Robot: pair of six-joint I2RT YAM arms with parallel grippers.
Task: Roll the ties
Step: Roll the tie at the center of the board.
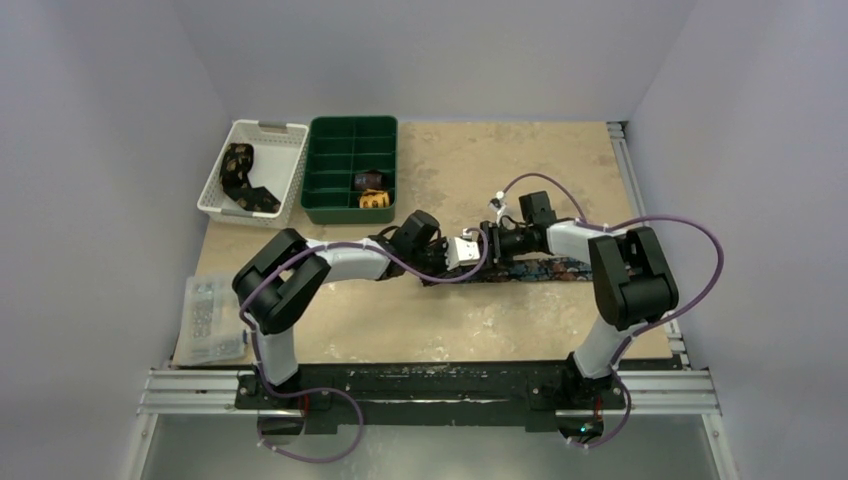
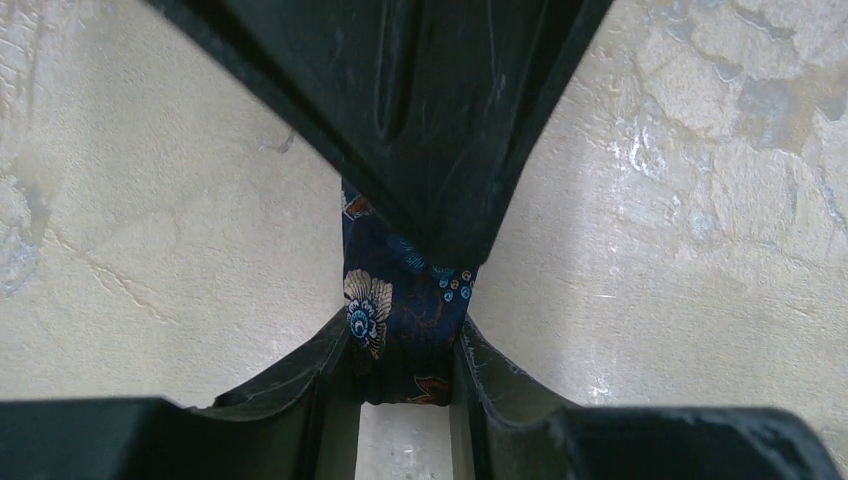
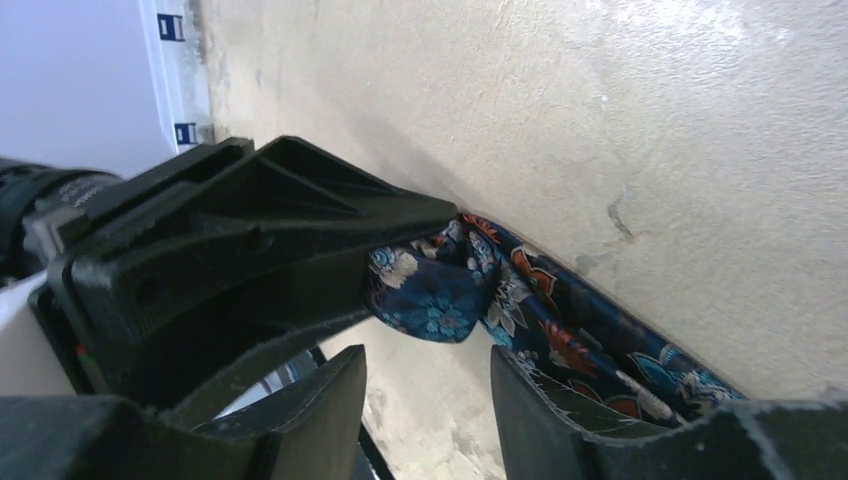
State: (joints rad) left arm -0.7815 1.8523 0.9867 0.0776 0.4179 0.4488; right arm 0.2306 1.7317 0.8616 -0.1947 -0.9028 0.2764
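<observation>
L gripper is clamped on the bunched end of the navy tie, cloth touching both fingers, low over the table. R gripper sits nose to nose w/ it, jaws parted, nothing between them. Rest of that tie lies flat toward the R arm's side. I count 4 ties: 1 navy here, 1 black-gold tie in the white basket, 2 rolled ties in the green tray.
</observation>
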